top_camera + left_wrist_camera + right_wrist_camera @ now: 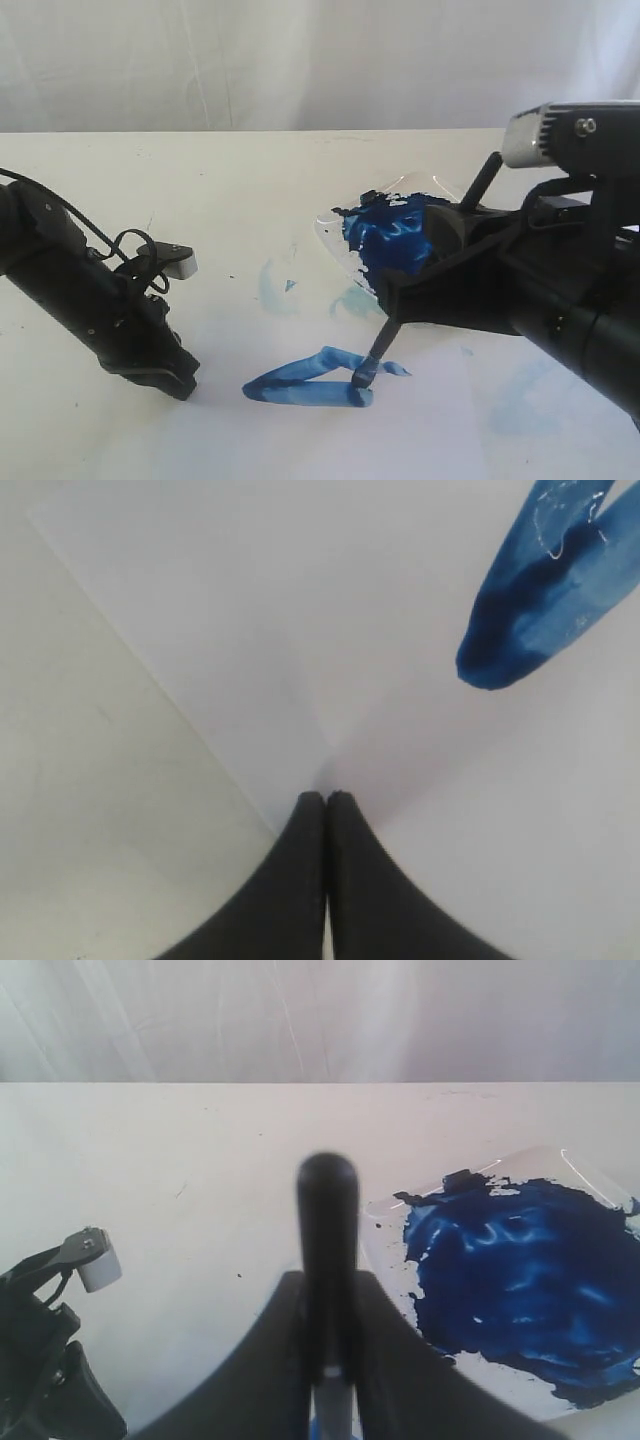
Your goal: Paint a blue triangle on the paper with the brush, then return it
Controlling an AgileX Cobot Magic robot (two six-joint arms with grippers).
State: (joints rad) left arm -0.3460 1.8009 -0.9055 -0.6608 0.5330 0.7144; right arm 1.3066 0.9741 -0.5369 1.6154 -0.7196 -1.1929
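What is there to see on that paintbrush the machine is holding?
The brush is long and thin, with a smooth-looking black handle that ends in a rounded tip. The right gripper is shut on it about midway. It stands tilted, with the handle end up and the bristles down. Its dark, blue-stained tip touches the paper at the right corner of the blue triangle.

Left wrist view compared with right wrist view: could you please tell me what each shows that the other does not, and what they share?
Only the left wrist view: the shut left end effector resting on the paper near its edge, and one end of the blue triangle. Only the right wrist view: the right end effector gripping the brush, the paint dish, and the left arm. Both: the cream tabletop.
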